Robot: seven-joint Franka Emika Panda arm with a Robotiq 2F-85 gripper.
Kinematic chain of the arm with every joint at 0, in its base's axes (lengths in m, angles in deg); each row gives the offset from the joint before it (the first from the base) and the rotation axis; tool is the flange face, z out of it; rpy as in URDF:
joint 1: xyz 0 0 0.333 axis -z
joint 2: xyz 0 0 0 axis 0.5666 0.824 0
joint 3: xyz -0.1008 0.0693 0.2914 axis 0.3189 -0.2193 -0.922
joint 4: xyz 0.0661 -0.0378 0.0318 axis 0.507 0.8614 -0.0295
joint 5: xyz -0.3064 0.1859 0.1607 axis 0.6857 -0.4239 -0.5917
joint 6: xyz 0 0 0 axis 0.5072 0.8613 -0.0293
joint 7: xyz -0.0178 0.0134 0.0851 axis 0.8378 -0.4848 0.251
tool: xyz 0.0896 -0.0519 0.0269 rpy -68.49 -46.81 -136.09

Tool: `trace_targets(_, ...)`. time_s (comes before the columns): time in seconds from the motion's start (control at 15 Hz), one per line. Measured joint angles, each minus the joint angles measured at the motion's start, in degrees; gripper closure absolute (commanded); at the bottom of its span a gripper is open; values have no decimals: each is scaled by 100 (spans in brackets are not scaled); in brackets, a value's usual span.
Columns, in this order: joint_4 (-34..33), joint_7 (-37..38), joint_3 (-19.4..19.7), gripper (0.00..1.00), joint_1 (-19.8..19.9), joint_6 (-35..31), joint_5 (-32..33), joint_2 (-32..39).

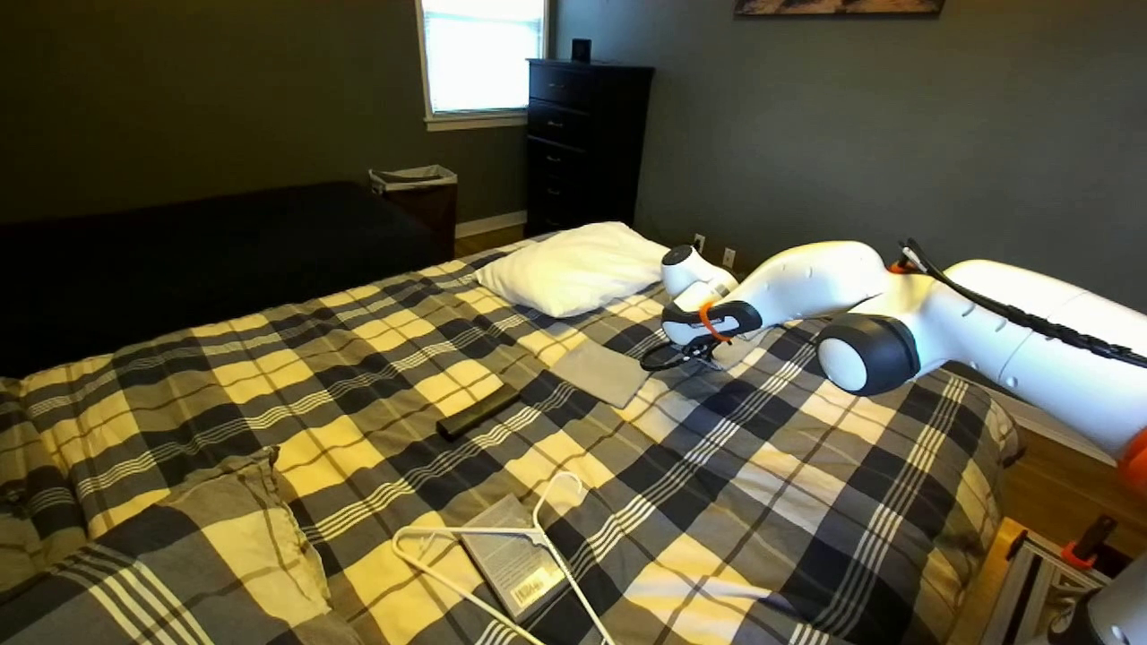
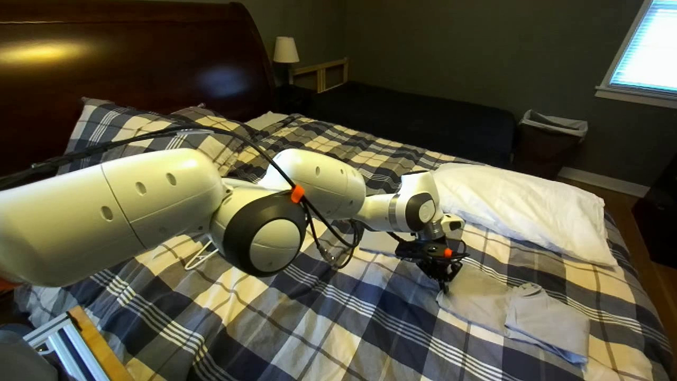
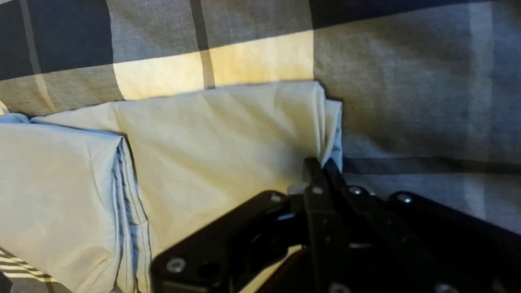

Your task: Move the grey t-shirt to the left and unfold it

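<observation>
in the wrist view the gripper (image 3: 321, 165) fills the lower middle and lower right of the frame, clenched, its tips pinching the shirt (image 3: 215, 162) near its right edge, where small folds gather between them. the shirt is plain light grey and spreads across the left and centre of that view, a doubled-over part showing at the left edge. it lies on the plaid bedspread (image 3: 407, 81).

nearest in an exterior view, a white hanger (image 1: 538, 536) lies across a barcoded item (image 1: 511, 564) at bottom centre, and a plaid pillow (image 1: 170, 555) takes the lower left corner. the arm (image 1: 824, 278) stretches from the right edge toward the middle. a little below and left of centre is a black bar (image 1: 478, 412), and past it, left of the gripper, a flat grey square (image 1: 600, 372).

in an exterior view the shirt runs from the gripper toward the lower right corner, with the white pillow (image 2: 518, 206) behind it.

at the back, in an exterior view, a bin (image 1: 435, 202) with a pale liner stands left of a dark dresser (image 1: 587, 143) at top centre, a bright window (image 1: 484, 58) beside it at the top edge.
</observation>
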Motion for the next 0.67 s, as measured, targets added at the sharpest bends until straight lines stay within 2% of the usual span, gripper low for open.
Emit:
trace_targets(0.4,-209,-4,-70,99,-67,-25,-10,-35)
trace_targets(0.67,-254,-323,-185,99,-330,-546,31,-255)
